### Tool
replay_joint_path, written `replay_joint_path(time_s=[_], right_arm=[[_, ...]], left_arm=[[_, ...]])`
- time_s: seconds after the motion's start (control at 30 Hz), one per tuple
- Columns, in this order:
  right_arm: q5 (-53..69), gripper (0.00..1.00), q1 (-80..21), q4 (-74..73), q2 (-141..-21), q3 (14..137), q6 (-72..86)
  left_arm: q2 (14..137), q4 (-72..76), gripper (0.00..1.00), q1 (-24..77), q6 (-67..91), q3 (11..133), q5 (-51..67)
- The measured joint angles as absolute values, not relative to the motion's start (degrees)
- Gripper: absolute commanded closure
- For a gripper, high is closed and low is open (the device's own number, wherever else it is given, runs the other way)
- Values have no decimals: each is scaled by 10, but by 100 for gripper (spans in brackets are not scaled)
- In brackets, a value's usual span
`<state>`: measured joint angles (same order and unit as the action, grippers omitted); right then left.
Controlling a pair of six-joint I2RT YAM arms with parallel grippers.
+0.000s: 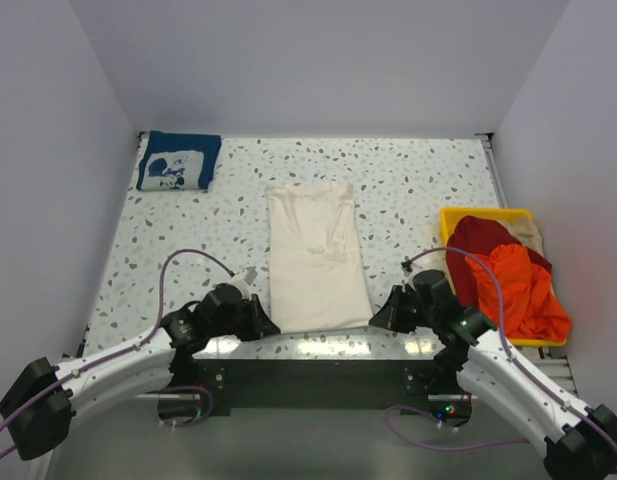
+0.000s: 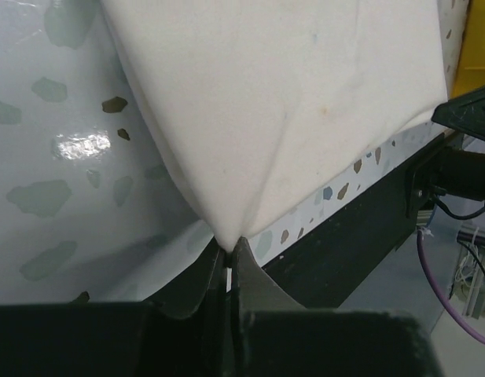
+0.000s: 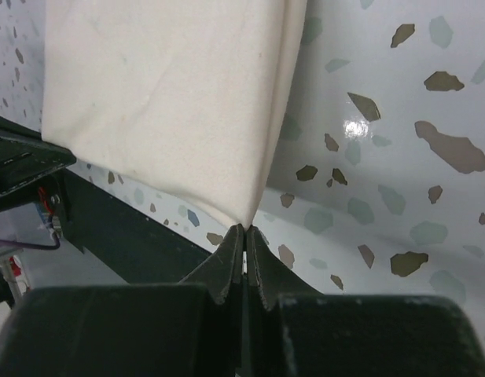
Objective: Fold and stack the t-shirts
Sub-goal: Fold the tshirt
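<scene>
1. Both claws are clamped on cloth. The left claw (image 1: 268,325) pinches the near left corner of the cream shirt (image 1: 316,255), and the right claw (image 1: 378,318) pinches its near right corner. From each wrist, the cloth rises to a small peak between closed tips.
2. That shirt lies flat in the middle of the table (image 1: 188,240), folded into a long strip. Its long axis runs straight away from the arms, from the near edge towards the back wall.
3. All of the shirt lies ahead of the claws, and each arm has its own corner, so neither is nearer. To my eye, the next fold calls for carrying the near hem forward along that axis, with both sides level.
4. Further out, a navy shirt (image 1: 178,160) sits folded at the far left corner, well apart. An orange-red shirt (image 1: 523,285) is heaped in the yellow bin (image 1: 458,214), just beside the right arm.
</scene>
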<state>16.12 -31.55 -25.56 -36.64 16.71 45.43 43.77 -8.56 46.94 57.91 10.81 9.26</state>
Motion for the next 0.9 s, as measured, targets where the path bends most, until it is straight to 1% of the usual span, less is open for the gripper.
replay_joint_path(time_s=[0.27, 0.4, 0.53, 0.7, 0.9], right_arm=[[164, 100, -316, -371, -257, 208, 428], [162, 100, -316, -394, -257, 248, 418], [154, 100, -316, -397, -302, 294, 409], [134, 100, -316, -381, -401, 366, 408], [110, 100, -316, -342, -511, 448, 409]], left_arm=[[362, -137, 100, 538, 591, 114, 74], [352, -161, 100, 542, 591, 150, 53], [382, -169, 100, 541, 584, 209, 26], [453, -168, 100, 527, 556, 291, 4], [508, -158, 100, 442, 529, 352, 22]])
